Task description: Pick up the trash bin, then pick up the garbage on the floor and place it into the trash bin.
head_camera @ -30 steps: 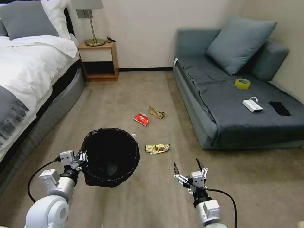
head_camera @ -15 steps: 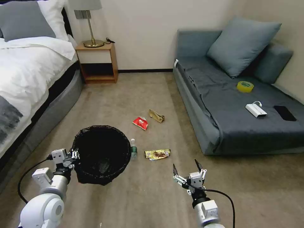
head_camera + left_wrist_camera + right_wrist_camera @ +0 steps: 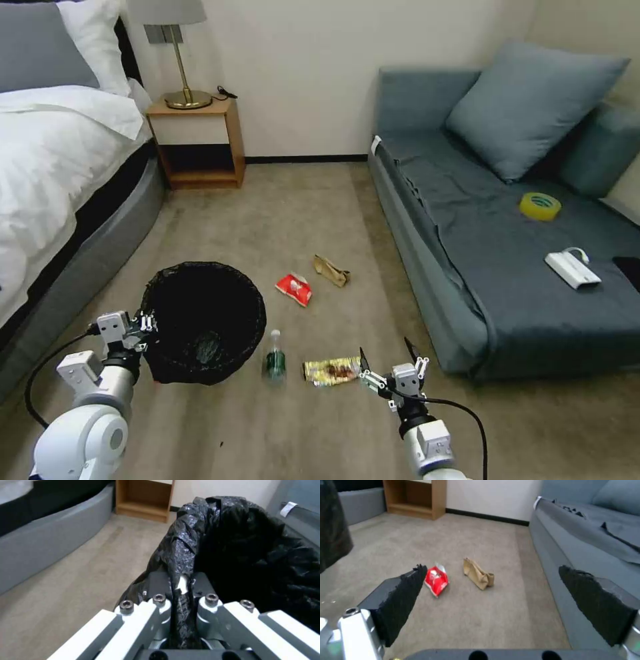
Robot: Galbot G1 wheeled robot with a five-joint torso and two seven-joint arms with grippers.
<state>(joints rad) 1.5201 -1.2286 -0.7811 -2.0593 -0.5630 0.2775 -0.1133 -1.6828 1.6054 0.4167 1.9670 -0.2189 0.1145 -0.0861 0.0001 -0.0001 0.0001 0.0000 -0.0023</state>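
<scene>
Head view: left gripper (image 3: 143,325) pinches the trash bin (image 3: 203,323) rim (bag-lined); right gripper (image 3: 385,352), fingers spread empty, hovers beside the gold foil wrapper (image 3: 331,371).

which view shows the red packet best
The right wrist view: the red packet lies large on the carpet beside the tan paper, framed by the open right tool. The head view shows the packet whole but smaller, right of the trash bin. The left wrist view shows the bin's bag.
</scene>
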